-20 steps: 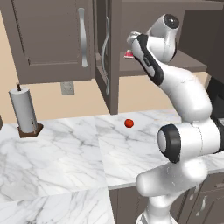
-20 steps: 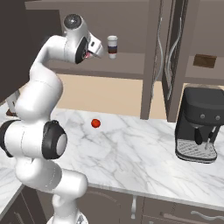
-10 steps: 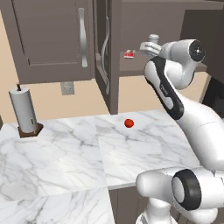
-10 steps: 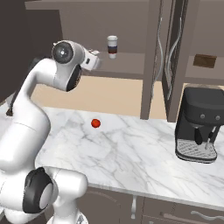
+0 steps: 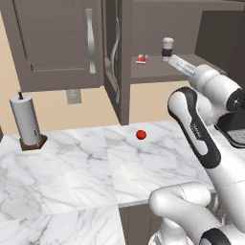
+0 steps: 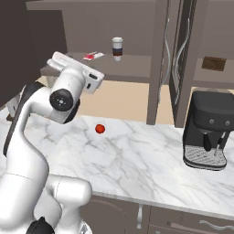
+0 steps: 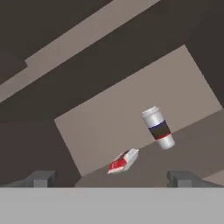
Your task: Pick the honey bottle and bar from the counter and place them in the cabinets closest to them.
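Bar (image 7: pixel 123 161) — flat, red-and-white wrapper — lies on shelf; end effector (image 7: pixel 112 178) fingers apart, empty.

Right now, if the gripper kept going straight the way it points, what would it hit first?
Probably the bar: in the hand view it lies on the cabinet shelf between the open gripper's fingertips. The paper cup stands to its right. Depth is unclear, so the shelf edge might come first.

Prob. home kitchen: marble counter (image 5: pixel 72 167), wall cabinets (image 5: pixel 52 43), coffee machine (image 6: pixel 205 130), paper-towel roll (image 5: pixel 26 119).

Bar (image 5: pixel 141 59) left of cup (image 5: pixel 167 46), probably apart
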